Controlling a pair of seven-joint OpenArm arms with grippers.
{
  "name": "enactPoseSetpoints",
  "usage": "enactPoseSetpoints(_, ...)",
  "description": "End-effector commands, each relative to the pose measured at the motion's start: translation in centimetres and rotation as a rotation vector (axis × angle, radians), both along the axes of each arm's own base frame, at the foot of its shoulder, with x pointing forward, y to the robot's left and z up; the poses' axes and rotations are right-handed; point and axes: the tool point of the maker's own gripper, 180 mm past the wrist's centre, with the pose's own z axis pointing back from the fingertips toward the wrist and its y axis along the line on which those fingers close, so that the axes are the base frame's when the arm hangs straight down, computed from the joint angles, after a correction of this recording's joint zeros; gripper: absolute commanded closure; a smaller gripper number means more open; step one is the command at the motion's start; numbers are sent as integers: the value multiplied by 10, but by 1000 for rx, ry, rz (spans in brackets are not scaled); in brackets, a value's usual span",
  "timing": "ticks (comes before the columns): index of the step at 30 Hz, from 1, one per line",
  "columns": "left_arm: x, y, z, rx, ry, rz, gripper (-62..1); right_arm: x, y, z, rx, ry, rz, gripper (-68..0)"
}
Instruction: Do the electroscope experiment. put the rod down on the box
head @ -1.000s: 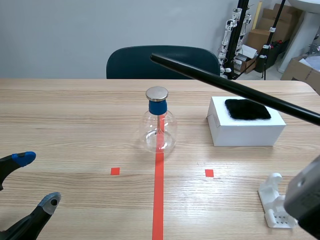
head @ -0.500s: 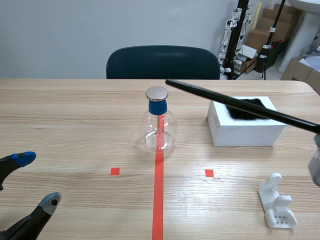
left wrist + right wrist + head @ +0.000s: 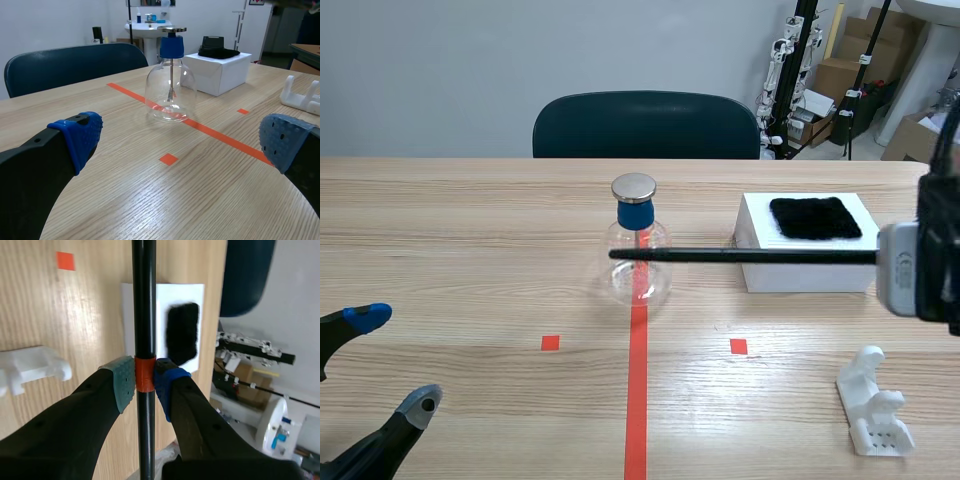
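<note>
Currently the right claw (image 3: 145, 382) clamps the black rod (image 3: 750, 256) at its orange band, level above the bench (image 3: 470, 230) near the white box (image 3: 810, 272). The left claw (image 3: 182, 140) gapes wide.

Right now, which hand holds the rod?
The right hand, shut on the black rod at mid-length; the left hand is open and empty.

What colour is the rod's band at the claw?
Orange-red band on the thin black rod; right wrist view.
</note>
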Motion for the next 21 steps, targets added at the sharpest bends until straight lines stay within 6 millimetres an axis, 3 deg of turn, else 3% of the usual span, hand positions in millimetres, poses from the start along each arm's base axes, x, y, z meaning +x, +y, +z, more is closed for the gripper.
enactPoseSetpoints(1,1,5,9,-14,-32,2,-623,1,-1,-5,-26,11,12,-68)
enactPoseSetpoints(5,1,5,9,-14,-32,2,-623,0,0,-18,-54,79,32,-68)
enactPoseSetpoints(12,1,5,9,-14,-32,2,-623,7,3,-25,-63,149,30,-68)
enactPoseSetpoints(21,1,5,9,-14,-32,2,-623,0,-3,-52,-133,291,3,-68)
